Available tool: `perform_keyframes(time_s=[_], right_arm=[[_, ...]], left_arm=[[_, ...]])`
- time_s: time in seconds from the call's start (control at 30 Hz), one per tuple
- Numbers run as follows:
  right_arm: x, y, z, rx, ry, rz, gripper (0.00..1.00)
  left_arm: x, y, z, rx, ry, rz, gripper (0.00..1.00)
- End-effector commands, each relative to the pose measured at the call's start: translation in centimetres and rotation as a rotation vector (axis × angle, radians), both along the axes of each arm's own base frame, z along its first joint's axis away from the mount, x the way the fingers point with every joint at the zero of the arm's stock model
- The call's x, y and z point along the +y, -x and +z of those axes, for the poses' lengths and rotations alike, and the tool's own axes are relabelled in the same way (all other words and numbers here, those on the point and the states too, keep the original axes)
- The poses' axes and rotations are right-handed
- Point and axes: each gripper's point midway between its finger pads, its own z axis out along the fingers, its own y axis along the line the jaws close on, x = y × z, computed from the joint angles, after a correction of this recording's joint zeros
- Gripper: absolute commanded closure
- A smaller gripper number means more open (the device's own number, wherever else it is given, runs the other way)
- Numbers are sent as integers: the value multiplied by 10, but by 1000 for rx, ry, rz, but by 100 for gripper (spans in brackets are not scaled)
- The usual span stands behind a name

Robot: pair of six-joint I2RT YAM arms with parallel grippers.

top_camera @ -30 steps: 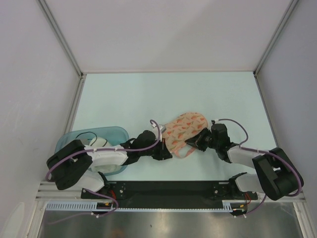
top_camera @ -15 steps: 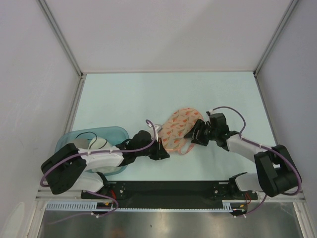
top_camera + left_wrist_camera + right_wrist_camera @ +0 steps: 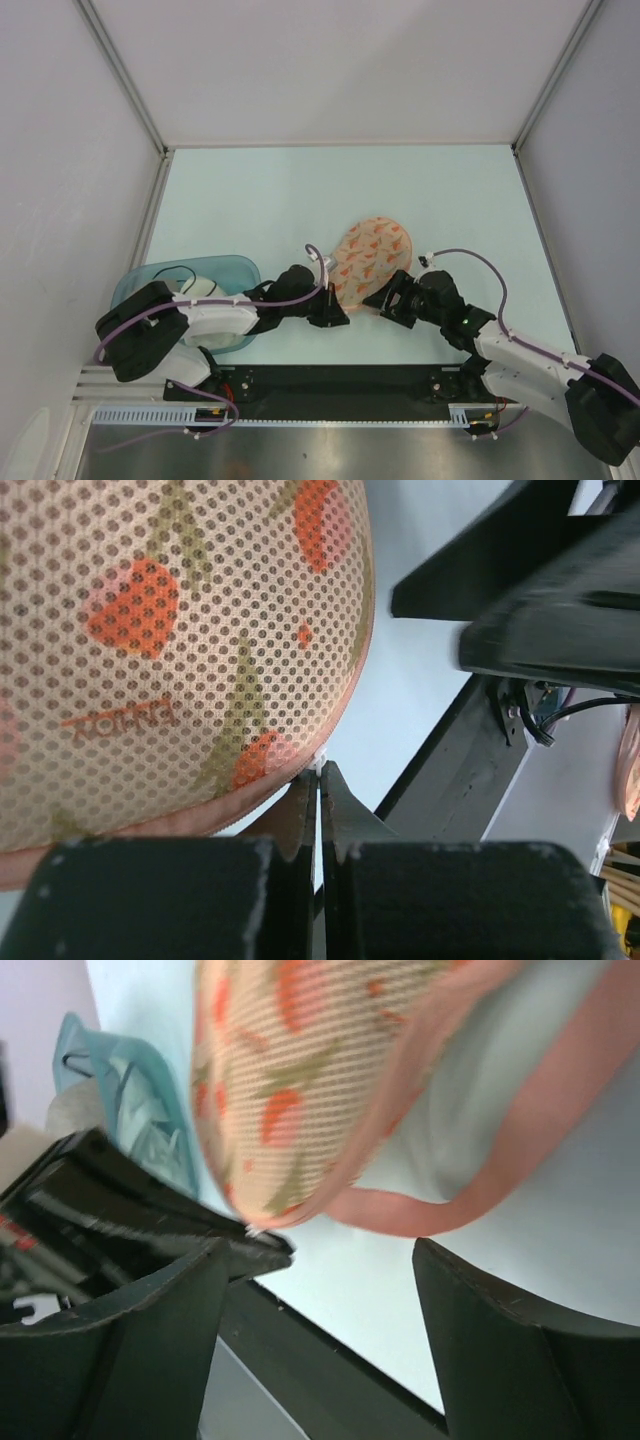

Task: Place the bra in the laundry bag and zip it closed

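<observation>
Zipping isn't done yet: the left gripper (image 3: 327,308) is pinching the rim of the peach, orange-triangled mesh pouch (image 3: 370,250), the right gripper (image 3: 388,298) is gaping empty alongside, so closing it on the bag's edge comes next.

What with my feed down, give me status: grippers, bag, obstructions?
Left gripper shut at edge of laundry bag. Right gripper open near its loop. Bag still open, bra not visible. Nothing blocking.

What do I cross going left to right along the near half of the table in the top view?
teal tub → left gripper → laundry bag → right gripper
</observation>
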Motion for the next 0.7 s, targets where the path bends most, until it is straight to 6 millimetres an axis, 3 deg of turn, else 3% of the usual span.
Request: perform_keyframes(time_s=[0.0,0.1,0.3,0.37,0.6,0.67], right_arm=[[14,-16,6,7,-128,-70,24],[24,-17,1,27,-155,-58,31],[21,-18,-13,43,-132,-76,43],[19,-21,-8,18,-117,-83,52],[-9,-20,-20,31,19,-59,80],[-11,-16,-27,49,47,6,95]], left_arm=[[-25,2,30,-29,93,-35,100],[-31,8,32,-29,96,-47,100],[-38,20,27,-12,92,-69,100],[-39,23,24,-8,87,-78,100],[-33,25,9,11,50,-65,100],[-29,26,3,27,44,-49,100]])
